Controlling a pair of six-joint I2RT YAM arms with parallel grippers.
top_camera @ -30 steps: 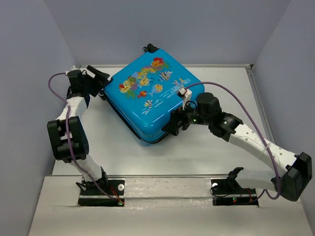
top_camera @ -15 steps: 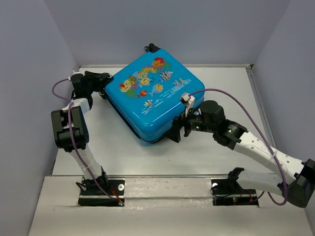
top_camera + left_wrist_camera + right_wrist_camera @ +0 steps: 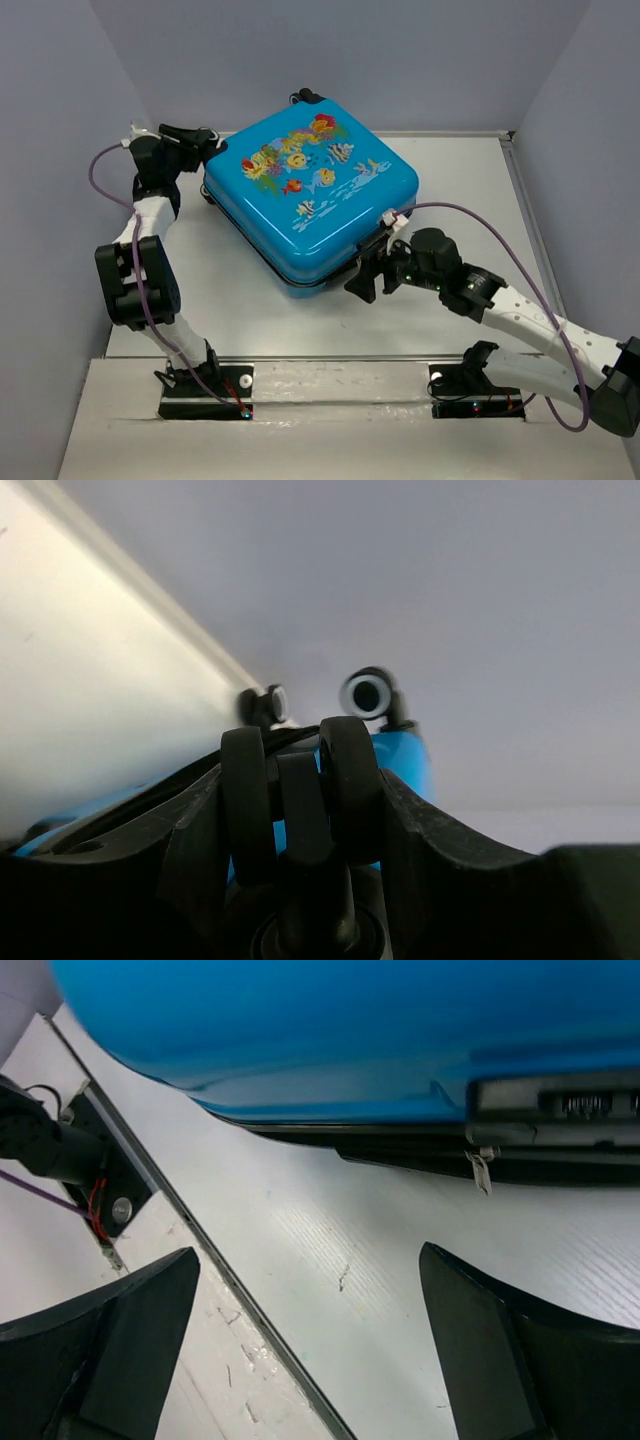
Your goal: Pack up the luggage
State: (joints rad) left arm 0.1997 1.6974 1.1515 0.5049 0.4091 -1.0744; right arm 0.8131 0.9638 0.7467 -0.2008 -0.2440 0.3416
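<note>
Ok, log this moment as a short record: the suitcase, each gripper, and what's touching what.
object: blue fish-print suitcase
state: closed, tilted, print side up
support: table
left gripper: at the suitcase's far-left corner closed on a wheel
right gripper: open, empty, over the table, facing the suitcase's near edge, not touching it

I count: one luggage (image 3: 310, 205), two wheels (image 3: 366, 694) showing on it, two grippers (left gripper (image 3: 195, 135), right gripper (image 3: 365, 272)), one table (image 3: 455, 175).
</note>
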